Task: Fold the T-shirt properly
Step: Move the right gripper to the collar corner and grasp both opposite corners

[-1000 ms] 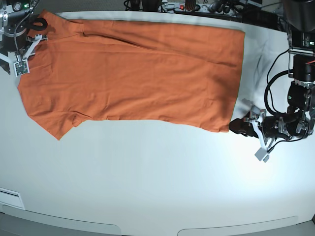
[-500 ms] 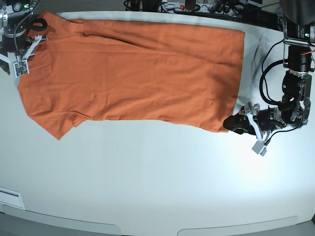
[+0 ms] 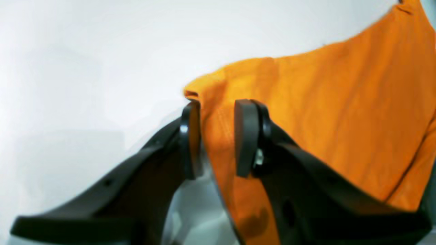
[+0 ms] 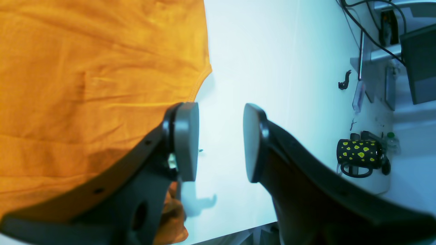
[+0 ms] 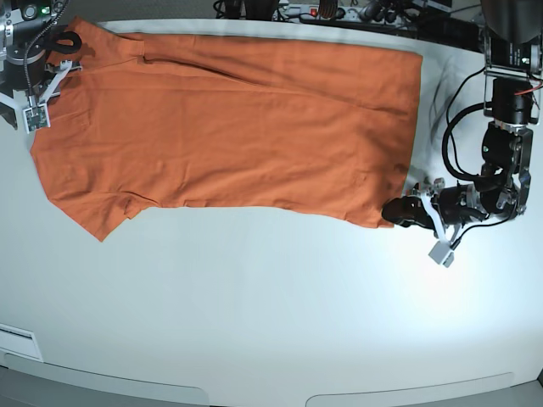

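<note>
Left hand (image 3: 214,136) low at the T-shirt (image 5: 229,127) hem corner, jaws narrowed with a raised fold of orange cloth between the pads (image 3: 245,136); gap to spare on the near side, so grip probably not yet firm, and impossible to tell whether one layer or both sit inside. Corner likely chosen because pinching there lets the hem end be carried over the body for a fold. Beyond that hand, shirt running away flat across the white table (image 5: 271,305), spread lengthwise, one short sleeve poking out along the near edge. Right hand (image 4: 219,143) at the far, collar end, jaws standing moderately wide with nothing between them: one pad over the cloth's edge, the other over bare table, apparently poised to take that edge as the matching anchor. Past it, a dark mug (image 4: 359,156) with yellow spots, well apart from the shirt. Collar and neckline hidden behind the right arm in the base view; tag not made out. Underside of the lifted corner out of sight, lower part of the left wrist view blocked by the dark fingers, picture soft throughout.
</note>
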Controlling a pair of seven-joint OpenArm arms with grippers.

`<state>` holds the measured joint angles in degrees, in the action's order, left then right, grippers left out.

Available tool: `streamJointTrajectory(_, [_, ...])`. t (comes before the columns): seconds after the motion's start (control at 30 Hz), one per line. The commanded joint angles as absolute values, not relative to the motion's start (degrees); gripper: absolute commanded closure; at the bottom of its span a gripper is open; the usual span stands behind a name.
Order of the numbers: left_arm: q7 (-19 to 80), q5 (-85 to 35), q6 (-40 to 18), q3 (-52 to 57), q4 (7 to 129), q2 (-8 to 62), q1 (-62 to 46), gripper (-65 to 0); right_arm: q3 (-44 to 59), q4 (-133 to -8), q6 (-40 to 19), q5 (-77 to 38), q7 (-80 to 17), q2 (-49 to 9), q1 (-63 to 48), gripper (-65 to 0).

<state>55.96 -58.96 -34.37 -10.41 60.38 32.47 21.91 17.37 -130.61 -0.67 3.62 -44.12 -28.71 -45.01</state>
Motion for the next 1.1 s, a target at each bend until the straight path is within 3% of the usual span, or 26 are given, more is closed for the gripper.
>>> streamJointTrajectory(0.0, [59.3,-58.2,-35.0,-10.5,60.6,33.0,22.2,-18.1,17.8,-131.7,-0.2,4.5,-43.0,-29.6,-45.0,-24.4])
streamJointTrajectory(0.1, [59.4,-59.0,-35.4,-10.5,60.6,33.0,22.3,-14.9,17.8,-131.7,-0.2,4.3,-43.0,-29.6,-44.7,-24.4])
streamJointTrajectory(0.17, [59.4,-59.0,-35.4,-10.5,60.6,33.0,22.3,-2.8,17.8,-131.7,-0.2,4.3,-43.0,-29.6,-44.5,-24.4])
streamJointTrajectory(0.2, [59.4,-59.0,-35.2,-10.5,60.6,33.0,22.3,0.0,17.8,-131.7,-0.2,4.3,-43.0,-29.5,-44.2,-24.4])
streamJointTrajectory(0.5, [57.9,-59.2,-33.3,-10.3,60.6,33.6,23.9,0.0,17.8,-131.6,-2.8,-1.3,-38.5,-29.5,-42.1,-23.9])
streamJointTrajectory(0.73, [60.4,-69.1,-39.1,-10.4,60.9,33.6,25.1,0.0,17.8,-128.9,-8.0,-8.9,-38.0,-29.5,-32.4,-24.0])
streamJointTrajectory(0.97, [64.8,-77.2,-40.0,-10.4,60.9,33.6,25.1,0.0,17.8,-112.2,-15.4,-15.8,-36.0,-29.5,-19.5,-24.7])
streamJointTrajectory(1.07, [66.5,-80.1,-40.0,-10.4,60.9,33.6,25.1,0.0,17.8,-103.5,-19.0,-18.3,-36.1,-29.6,-12.9,-30.7])
